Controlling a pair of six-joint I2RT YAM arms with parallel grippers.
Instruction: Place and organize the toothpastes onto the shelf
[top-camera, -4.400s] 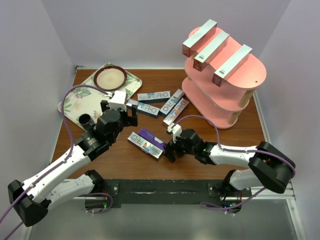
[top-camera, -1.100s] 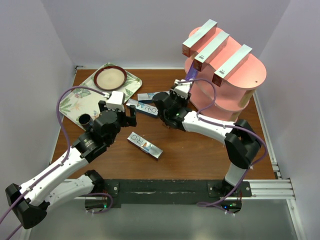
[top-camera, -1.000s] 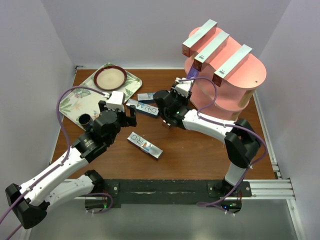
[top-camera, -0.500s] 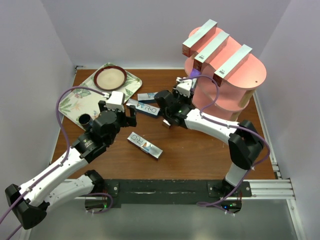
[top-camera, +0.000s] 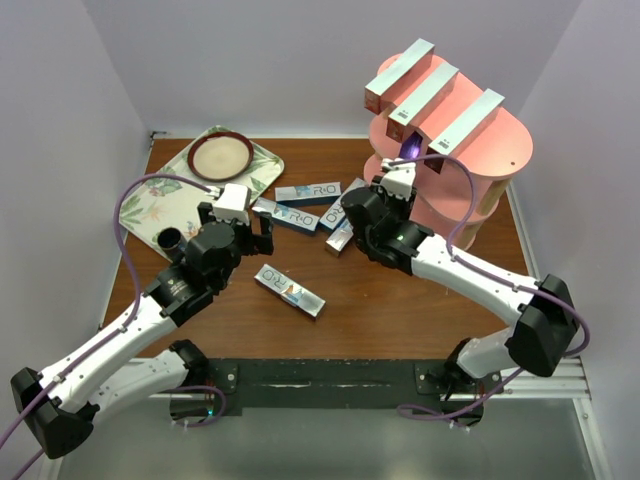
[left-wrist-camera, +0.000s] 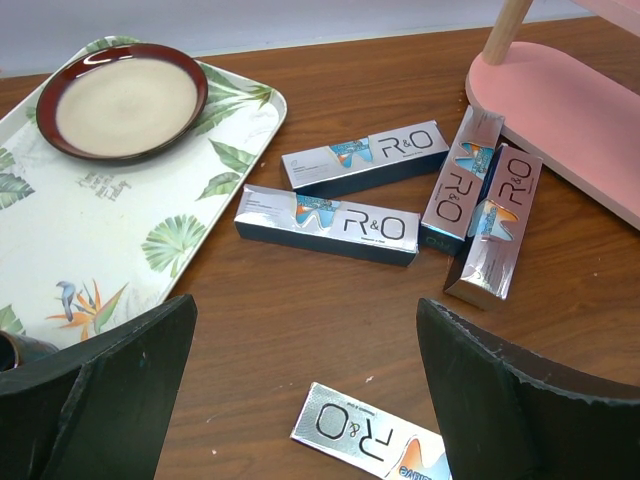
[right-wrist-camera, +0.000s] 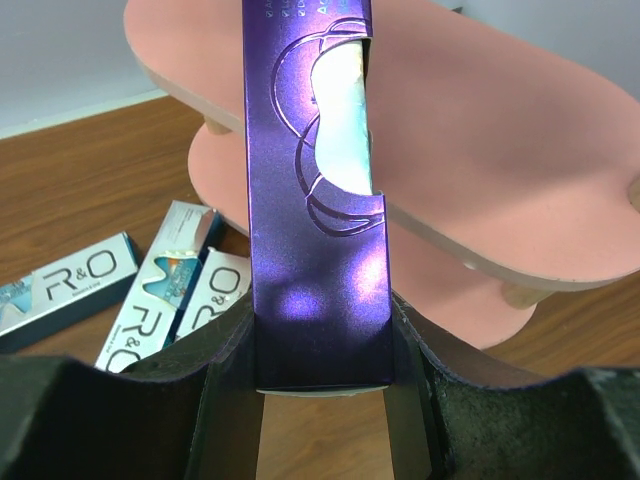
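Silver cardboard is showing lowest in the overhead frame. One toothpaste carton (top-camera: 290, 290) is lying alone on the desk (top-camera: 400, 320) just below centre, and the purple carton that lay against it a few seconds ago is gone from there.

Left of centre, the left pincer (top-camera: 238, 220) is hanging with its jaws spread wide and nothing between them, placed as it was a second ago beside the leaf-print tray (top-camera: 150, 210). Slightly higher, several loose cartons (top-camera: 308, 191) are resting in a cluster at mid-frame, untouched.

The change is on the right. The right pincer (top-camera: 398, 178) is clamping the lower end of the purple carton (top-camera: 410, 148) and has been swinging it from above the cluster toward the upper right over the last second. In the wrist view that carton is now overlapping the near end of the shelf's middle board (right-wrist-camera: 480, 150). Whether it is touching the board cannot be told.

Highest in the frame, three cartons (top-camera: 430, 100) are already lying side by side across the top board of the shelf (top-camera: 500, 155).

The carry therefore seems nearly over and a release onto the middle board is likely next. With several cartons waiting on the desk, the task looks less than half done.
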